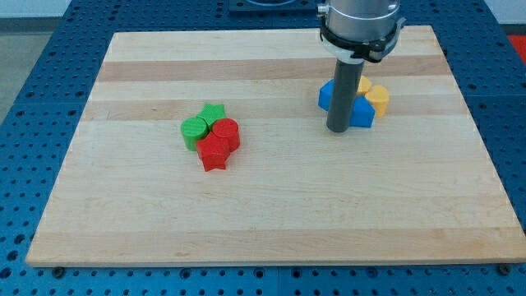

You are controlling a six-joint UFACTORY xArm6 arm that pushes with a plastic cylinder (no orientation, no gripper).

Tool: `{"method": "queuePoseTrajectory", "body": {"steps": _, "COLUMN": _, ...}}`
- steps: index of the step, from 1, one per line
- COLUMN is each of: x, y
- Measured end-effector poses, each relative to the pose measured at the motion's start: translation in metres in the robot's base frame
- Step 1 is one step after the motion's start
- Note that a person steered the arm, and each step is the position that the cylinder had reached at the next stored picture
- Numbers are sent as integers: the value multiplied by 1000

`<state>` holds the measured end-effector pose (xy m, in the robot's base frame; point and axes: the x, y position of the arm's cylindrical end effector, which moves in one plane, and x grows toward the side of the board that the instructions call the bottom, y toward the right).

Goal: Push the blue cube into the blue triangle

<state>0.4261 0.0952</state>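
Observation:
My rod comes down from the view's top right and my tip [338,130] rests on the board. It stands right in front of a cluster of blue and yellow blocks. A blue block [327,93], apparently the cube, shows just left of the rod. Another blue block [362,113], apparently the triangle, shows just right of the rod. The rod hides where the two blue blocks meet, so I cannot tell if they touch. Two yellow blocks [378,99] sit behind and to the right of them.
A second cluster sits left of centre: a green star [212,113], a green round block [195,128], a red round block [225,131] and a red star [214,153]. The wooden board [263,214] ends in edges on all sides.

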Motion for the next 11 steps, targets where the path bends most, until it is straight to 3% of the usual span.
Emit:
{"method": "queuePoseTrajectory", "body": {"steps": 2, "x": 2, "y": -1}}
{"method": "queuePoseTrajectory", "body": {"steps": 3, "x": 8, "y": -31}}
{"method": "queuePoseTrajectory", "body": {"steps": 6, "x": -75, "y": -87}}
{"method": "queuePoseTrajectory", "body": {"steps": 8, "x": -78, "y": -14}}
{"method": "queuePoseTrajectory", "body": {"steps": 11, "x": -76, "y": 13}}
